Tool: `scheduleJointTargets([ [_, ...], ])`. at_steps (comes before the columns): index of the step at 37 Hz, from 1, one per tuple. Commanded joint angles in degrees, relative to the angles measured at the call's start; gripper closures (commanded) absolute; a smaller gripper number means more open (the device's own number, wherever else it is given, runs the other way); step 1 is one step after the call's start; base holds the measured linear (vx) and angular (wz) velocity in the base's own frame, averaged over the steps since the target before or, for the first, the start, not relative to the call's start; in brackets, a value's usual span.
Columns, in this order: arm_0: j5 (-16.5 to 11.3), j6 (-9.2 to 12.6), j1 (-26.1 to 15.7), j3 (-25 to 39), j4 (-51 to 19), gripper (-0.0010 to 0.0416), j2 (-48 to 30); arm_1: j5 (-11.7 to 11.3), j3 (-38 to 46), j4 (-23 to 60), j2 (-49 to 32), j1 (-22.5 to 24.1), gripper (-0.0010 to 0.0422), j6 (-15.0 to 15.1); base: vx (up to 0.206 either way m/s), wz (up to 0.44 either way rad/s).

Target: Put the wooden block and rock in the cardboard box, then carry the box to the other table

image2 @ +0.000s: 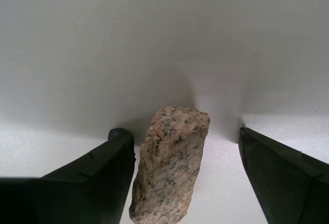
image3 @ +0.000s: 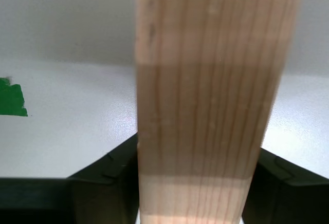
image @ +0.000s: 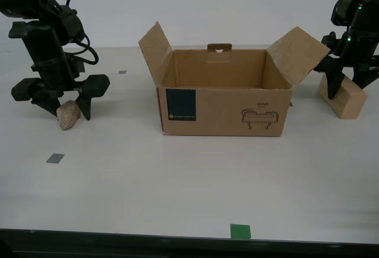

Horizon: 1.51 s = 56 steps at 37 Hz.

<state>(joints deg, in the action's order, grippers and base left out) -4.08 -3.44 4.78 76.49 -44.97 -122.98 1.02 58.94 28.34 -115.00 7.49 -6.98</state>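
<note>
The cardboard box (image: 225, 101) stands open-topped in the middle of the table, its flaps spread outward. The rock (image: 68, 116) lies on the table toward the exterior view's left. My second gripper (image: 66, 105) is lowered over the rock and open. In the second wrist view the rock (image2: 172, 165) sits between the fingers (image2: 280, 175), close to one and apart from the other. The wooden block (image: 343, 98) lies on the table at the exterior view's right. My first gripper (image: 349, 83) straddles it, open. The wooden block (image3: 205, 106) fills the space between the fingers (image3: 105, 180).
Small grey squares (image: 55, 158) and green tape marks (image: 240, 231) dot the smooth pale tabletop. A green mark (image3: 11, 98) also lies beside the block. The table's front edge (image: 177, 233) runs along the bottom of the exterior view.
</note>
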Motion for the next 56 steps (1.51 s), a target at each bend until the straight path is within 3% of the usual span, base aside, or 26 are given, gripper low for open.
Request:
scheduleJointTargets([
  [1,-0.1,0.0,0.0,0.0,0.0,0.0268,0.0,0.9,0.0,-0.6,-0.2,0.1,0.0186,-0.4,0.0,0.0],
  [12,-0.1,0.0,0.0,0.0,0.0,0.0408,0.0,0.8,0.0,-0.7,-0.2,0.1,0.0302,-1.7,0.0,0.0],
  [19,-0.1,0.2,0.0,0.0,-0.1,0.0409,0.0,-0.6,0.0,-0.4,-0.2,0.1,0.0419,-2.1,0.0,0.0],
  [22,-0.1,0.3,0.0,0.0,-0.1,0.0405,0.0,-0.6,0.0,-0.4,-0.1,0.1,0.0405,-2.0,0.0,0.0],
  [35,-0.2,0.4,0.0,0.0,-0.2,0.0407,0.0,-0.7,0.0,0.0,2.3,0.1,0.0413,-2.1,0.0,0.0],
  [42,-0.1,0.5,0.0,0.0,-0.6,0.0407,0.0,-2.7,0.0,1.2,5.7,0.1,0.0413,-2.0,0.0,0.0],
  [56,-0.1,0.5,0.0,0.0,-3.7,0.0407,0.5,-2.7,0.0,3.4,11.0,0.1,0.0413,-1.3,0.0,0.0],
])
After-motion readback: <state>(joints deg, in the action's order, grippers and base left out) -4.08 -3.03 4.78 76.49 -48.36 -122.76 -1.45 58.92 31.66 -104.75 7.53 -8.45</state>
